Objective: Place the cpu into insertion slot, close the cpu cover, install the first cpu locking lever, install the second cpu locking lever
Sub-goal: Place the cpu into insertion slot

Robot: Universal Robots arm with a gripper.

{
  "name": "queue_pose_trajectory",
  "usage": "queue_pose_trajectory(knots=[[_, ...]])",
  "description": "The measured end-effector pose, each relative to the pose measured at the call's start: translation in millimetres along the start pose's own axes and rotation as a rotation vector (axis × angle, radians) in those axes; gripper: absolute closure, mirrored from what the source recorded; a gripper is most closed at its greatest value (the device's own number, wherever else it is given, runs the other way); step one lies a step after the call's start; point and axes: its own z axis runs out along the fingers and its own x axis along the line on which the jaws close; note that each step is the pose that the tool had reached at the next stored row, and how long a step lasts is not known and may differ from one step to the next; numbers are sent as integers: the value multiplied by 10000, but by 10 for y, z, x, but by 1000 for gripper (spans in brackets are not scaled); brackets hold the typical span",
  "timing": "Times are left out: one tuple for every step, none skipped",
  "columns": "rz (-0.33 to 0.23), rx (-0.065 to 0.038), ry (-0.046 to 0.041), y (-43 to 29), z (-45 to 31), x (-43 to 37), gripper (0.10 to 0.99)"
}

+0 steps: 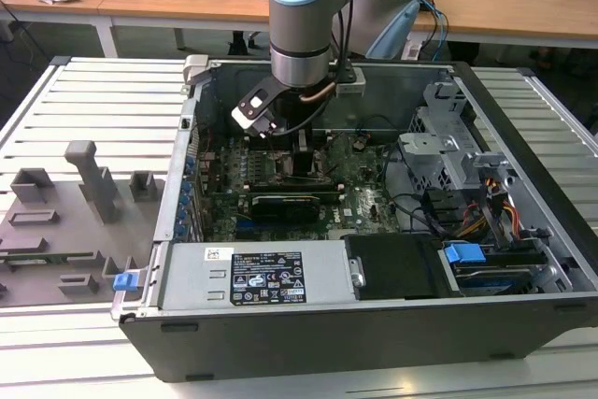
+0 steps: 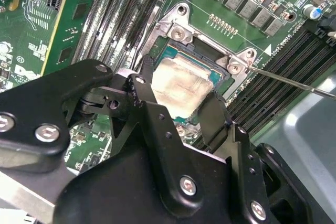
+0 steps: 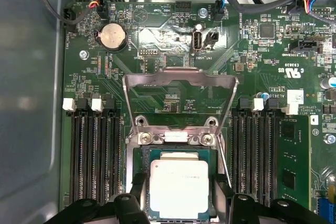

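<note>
**One chip, square in its socket**

One open grey steel computer case (image 1: 280, 343) lies on its side on a slatted table, with a pale-blue and silver robot arm (image 1: 301, 16) reaching straight down onto the green motherboard (image 1: 369, 198).

In the first wrist view, the thin silvery metal cpu cover (image 3: 178, 81), a frame with a cut-out middle, stands raised off the socket. It hinges on the side toward a round silver coin battery (image 3: 113, 36), so nothing lies over the opening.

Directly beneath the tool sits the square black-framed insertion slot (image 2: 202, 50), and inside its frame is the small flat cpu (image 3: 178, 184), its silvery-grey top plate facing up.

The black gripper (image 2: 178, 103) straddles the chip, its fingers (image 2: 143, 85) standing open beyond two opposite edges. That reads as an open gripper, not a clamp on the cpu.

Chip and socket appear lined up side for side. Whether the chip already rests flat on the socket floor cannot be told.
</note>
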Motion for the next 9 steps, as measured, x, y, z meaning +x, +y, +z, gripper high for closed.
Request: queue_pose_trajectory(knots=[[-2,1,-2,0,-1,14,478],[-2,1,-2,0,-1,36,478],[-2,1,-1,1,0,45,478],[-2,1,-3,0,-1,50,478],[-3,2,-2,1,-1,50,478],[-4,2,-3,1,-1,41,478],[-2,1,-2,0,-1,13,478],[-3,2,-2,0,-1,-3,478],[-3,1,-2,0,-1,-8,478]])
